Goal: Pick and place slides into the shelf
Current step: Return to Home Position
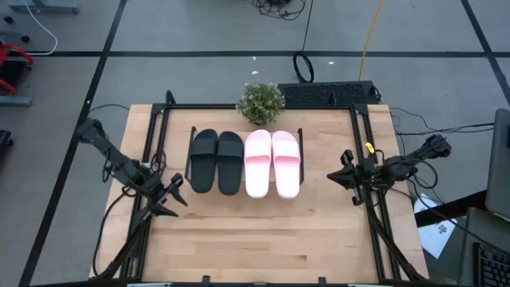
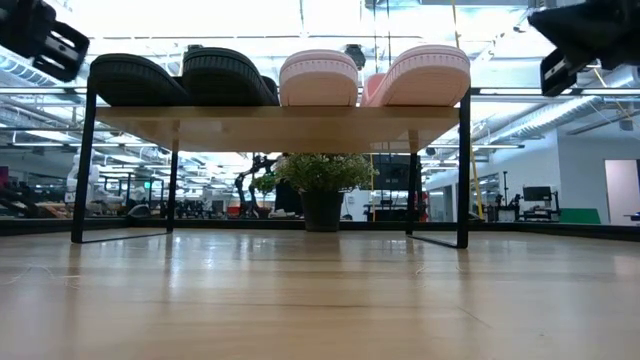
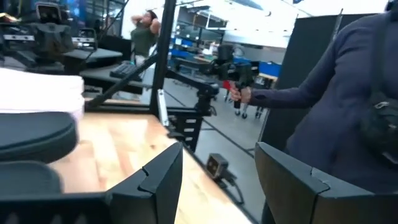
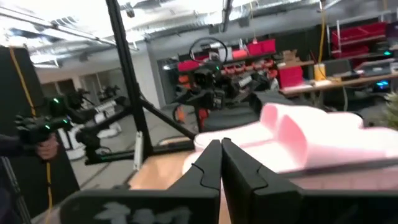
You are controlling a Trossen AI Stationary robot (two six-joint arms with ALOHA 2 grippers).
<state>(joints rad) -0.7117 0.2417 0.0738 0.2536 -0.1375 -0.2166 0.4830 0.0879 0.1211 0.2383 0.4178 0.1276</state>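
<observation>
The black pair of slides (image 1: 216, 160) and the pink pair of slides (image 1: 272, 163) lie side by side, soles down, on the shelf's wood top board (image 2: 280, 122), which stands on thin black legs (image 2: 82, 170). My left gripper (image 1: 177, 196) is open and empty, left of and nearer than the black slides; it also shows in the left wrist view (image 3: 221, 180). My right gripper (image 1: 333, 177) is shut and empty, right of the pink slides; it also shows in the right wrist view (image 4: 221, 163). The pink slides show in the right wrist view (image 4: 298, 140).
A small potted plant (image 1: 260, 102) stands behind the shelf at the table's far edge. Black frame rails (image 1: 159, 143) run along both table sides. A person in dark clothing (image 3: 348, 106) stands beyond the table's near side.
</observation>
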